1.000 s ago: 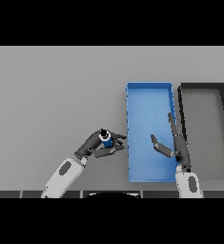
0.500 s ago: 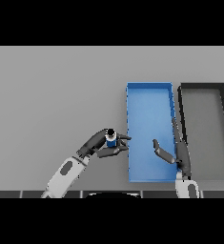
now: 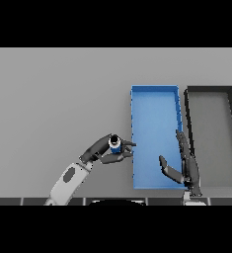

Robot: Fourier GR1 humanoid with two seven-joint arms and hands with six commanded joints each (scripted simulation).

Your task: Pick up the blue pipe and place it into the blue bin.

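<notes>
Grey table point(image 3: 48, 99), flat and bare on the left side. Further right, left hand point(image 3: 103, 152) reaching in from the lower edge, fingers and thumb curled round the blue pipe point(image 3: 115, 145), pipe upright or nearly so, dark top end showing, just short of the blue bin point(image 3: 154, 91) and not yet over its near wall. Pipe apparently held clear of the table, though hard to confirm from above. Risk, as a judgement: grip looks like a fingertip pinch rather than a full wrap, so a slip or a tilt on the way across seems possible, dropping the pipe on the table beside the bin. Also possible: carried too low, pipe or fingertips catching the left wall of the bin and nudging the bin sideways. Next, above the bin's lower right edge, right hand point(image 3: 184, 165) with fingers straight and relaxed, holding nothing, hanging over part of the floor where the pipe might land; a release aimed there could bump it. Far right, black bin point(image 3: 209, 90) just beside the blue one, wrong target if overshot.
</notes>
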